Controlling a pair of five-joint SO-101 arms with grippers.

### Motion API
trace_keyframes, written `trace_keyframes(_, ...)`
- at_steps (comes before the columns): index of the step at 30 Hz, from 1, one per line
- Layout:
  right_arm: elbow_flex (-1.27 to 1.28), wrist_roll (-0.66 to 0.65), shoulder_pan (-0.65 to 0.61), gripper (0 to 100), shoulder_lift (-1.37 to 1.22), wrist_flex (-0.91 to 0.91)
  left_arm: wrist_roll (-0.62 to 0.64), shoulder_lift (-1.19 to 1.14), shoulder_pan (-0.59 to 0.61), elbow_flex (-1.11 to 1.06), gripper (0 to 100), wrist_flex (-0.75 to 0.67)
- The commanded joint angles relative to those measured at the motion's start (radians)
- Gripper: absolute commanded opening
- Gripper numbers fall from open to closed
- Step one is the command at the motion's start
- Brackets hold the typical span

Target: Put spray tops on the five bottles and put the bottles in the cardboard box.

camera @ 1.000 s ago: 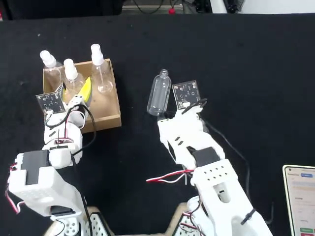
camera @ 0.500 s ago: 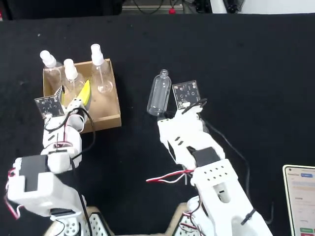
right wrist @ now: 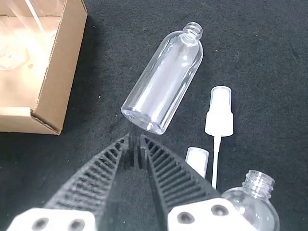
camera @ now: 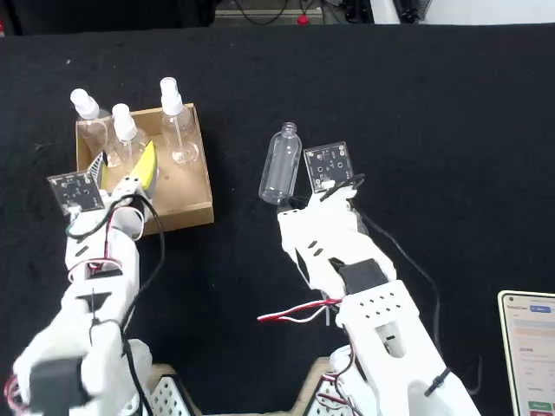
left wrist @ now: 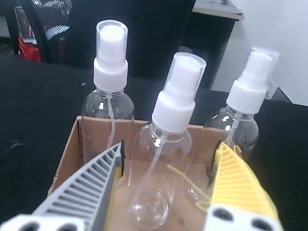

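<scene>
Three clear bottles with white spray tops (left wrist: 166,154) (left wrist: 108,96) (left wrist: 238,125) stand in the cardboard box (camera: 186,208). My left gripper (left wrist: 171,147) hangs open over the box's near side, its grey and yellow fingers (left wrist: 236,187) either side of the middle bottle (camera: 128,139) without touching it. An uncapped bottle (right wrist: 163,84) (camera: 282,162) lies on the black table just beyond my right gripper (right wrist: 134,144), which is shut and empty. Two loose spray tops (right wrist: 219,120) (right wrist: 196,159) and a second uncapped bottle (right wrist: 252,197) lie beside the right gripper.
The box's near corner (right wrist: 53,72) sits a short way from the lying bottle. A phone (camera: 529,351) rests at the table's front right edge. Black tabletop stretches open to the far right and back.
My left arm has drawn back and shifted slightly left from the box, its fingers spread as before. The right arm and the lying bottle have not moved.
</scene>
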State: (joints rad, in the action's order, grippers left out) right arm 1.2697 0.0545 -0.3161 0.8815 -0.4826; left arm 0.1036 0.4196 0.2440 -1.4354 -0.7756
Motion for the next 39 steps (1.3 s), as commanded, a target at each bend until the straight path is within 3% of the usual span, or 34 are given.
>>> trace_keyframes(1, -0.005, -0.009, -0.008, 1.8, 0.022, 0.028, -0.003, 0.207, 0.004, 0.005, 29, 0.210)
trace_keyframes(14, -0.007, -0.009, 0.000, 1.8, 0.024, 0.026, -0.003, 0.704, -0.007, 0.015, 29, 0.770)
trace_keyframes(22, -0.114, -0.002, 0.204, 2.1, 0.024, -0.097, -0.005, 0.841, -0.139, 0.074, 29, 1.059)
trace_keyframes(30, -0.153, 0.163, 0.420, 2.1, 0.024, -0.115, 0.074, 0.775, -0.374, 0.344, 29, 1.358)
trace_keyframes(39, -0.170, 0.172, 0.454, 2.1, 0.016, -0.115, 0.074, 0.451, -0.539, 0.596, 29, 1.513)
